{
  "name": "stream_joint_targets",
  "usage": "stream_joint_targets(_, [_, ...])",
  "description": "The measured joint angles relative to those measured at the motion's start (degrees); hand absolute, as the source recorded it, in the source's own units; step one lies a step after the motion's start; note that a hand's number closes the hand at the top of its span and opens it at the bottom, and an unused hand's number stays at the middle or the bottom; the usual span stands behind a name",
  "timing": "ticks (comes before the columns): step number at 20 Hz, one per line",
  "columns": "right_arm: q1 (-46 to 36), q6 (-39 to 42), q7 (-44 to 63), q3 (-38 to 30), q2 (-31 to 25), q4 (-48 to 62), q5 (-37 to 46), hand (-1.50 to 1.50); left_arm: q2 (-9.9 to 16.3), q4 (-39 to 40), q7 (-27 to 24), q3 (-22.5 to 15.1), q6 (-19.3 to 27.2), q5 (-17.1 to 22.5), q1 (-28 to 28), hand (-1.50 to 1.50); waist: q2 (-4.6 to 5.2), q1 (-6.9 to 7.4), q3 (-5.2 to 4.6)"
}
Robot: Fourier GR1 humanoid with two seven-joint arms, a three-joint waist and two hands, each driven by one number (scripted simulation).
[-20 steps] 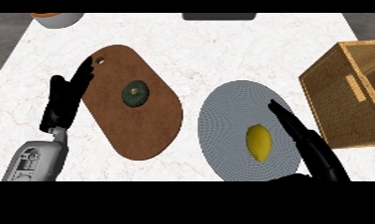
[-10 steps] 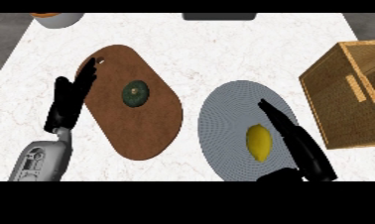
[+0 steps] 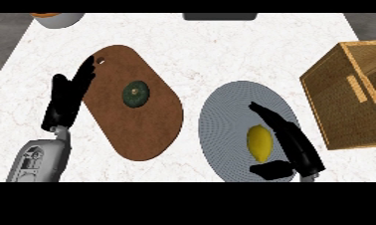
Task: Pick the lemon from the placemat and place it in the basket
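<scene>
**Listener:** What lay in front of you, biggest things first?

**Me:** A white marbled table (image 3: 220,50) filled the view. At its right edge stood a wicker basket (image 3: 345,94), partly cut off. Left of centre lay a brown oval board (image 3: 147,129) with a dark green round fruit (image 3: 136,93) on it. Between board and basket lay a grey oval placemat (image 3: 235,104).

**Listener:** And the lemon?

**Me:** The lemon (image 3: 259,143) sat on the lower part of the placemat, well apart from the basket.

**Listener:** Where were your hands?

**Me:** My right robot hand (image 3: 294,144) was over the placemat, fingers stretched along the lemon's right side and thumb (image 3: 270,170) below it. It was open and not closed round the lemon; I could not tell whether it touched it. My left robot hand (image 3: 66,99) rested open at the board's left edge, fingers straight.
</scene>
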Motion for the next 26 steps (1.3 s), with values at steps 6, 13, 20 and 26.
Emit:
stream_joint_targets(6, [-1.21,-4.77,-3.88,1.1,-0.53,3.26,5.21,1.5,0.45,0.0,-0.23,1.16,-1.18,0.25,0.1,0.0,-0.02,0.02,-0.03])
stream_joint_targets(13, [-1.85,-9.14,-2.08,3.62,-0.14,3.14,13.37,1.5,-0.71,0.91,-0.3,0.65,-0.44,-1.18,-0.85,0.0,-0.26,-0.06,-0.31])
stream_joint_targets(20, [-9.14,2.39,20.83,9.67,2.35,3.34,29.92,1.5,-0.99,0.46,0.26,0.26,-0.97,-0.97,-0.94,0.0,-0.52,0.81,-0.83])
stream_joint_targets(26, [-14.74,4.79,32.76,14.47,6.61,1.99,30.95,1.5,-0.8,0.4,-1.24,0.8,-1.02,-1.07,0.18,0.0,-0.12,0.44,-0.21])
